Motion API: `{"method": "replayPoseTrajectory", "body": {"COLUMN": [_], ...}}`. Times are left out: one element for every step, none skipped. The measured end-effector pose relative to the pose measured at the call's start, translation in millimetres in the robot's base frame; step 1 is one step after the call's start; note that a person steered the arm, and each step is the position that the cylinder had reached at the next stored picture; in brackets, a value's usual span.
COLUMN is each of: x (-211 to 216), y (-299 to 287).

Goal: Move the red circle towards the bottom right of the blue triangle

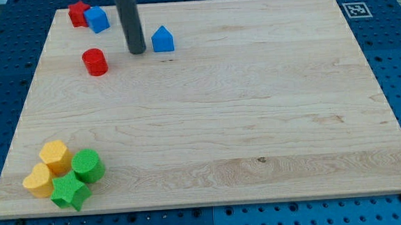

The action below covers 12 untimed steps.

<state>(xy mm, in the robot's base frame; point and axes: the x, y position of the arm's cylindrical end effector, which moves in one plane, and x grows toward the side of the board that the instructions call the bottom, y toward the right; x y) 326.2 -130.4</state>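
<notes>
The red circle stands on the wooden board near the view's top left. The blue triangle, a house-like pointed block, stands to its right and slightly higher in the view. My tip rests on the board between them, close to the blue triangle's left side and to the right of the red circle, touching neither.
A red block and a blue block sit together at the top left corner. At the bottom left, two yellow blocks, a green circle and a green star cluster. A marker tag lies at the top right.
</notes>
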Motion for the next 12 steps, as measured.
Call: {"method": "replayPoseTrajectory", "body": {"x": [-18, -24, -10, 2, 3, 11, 23, 36, 50, 68, 81, 91], "y": [-40, -68, -79, -79, -79, -72, -71, -70, -67, -50, -24, -2]}}
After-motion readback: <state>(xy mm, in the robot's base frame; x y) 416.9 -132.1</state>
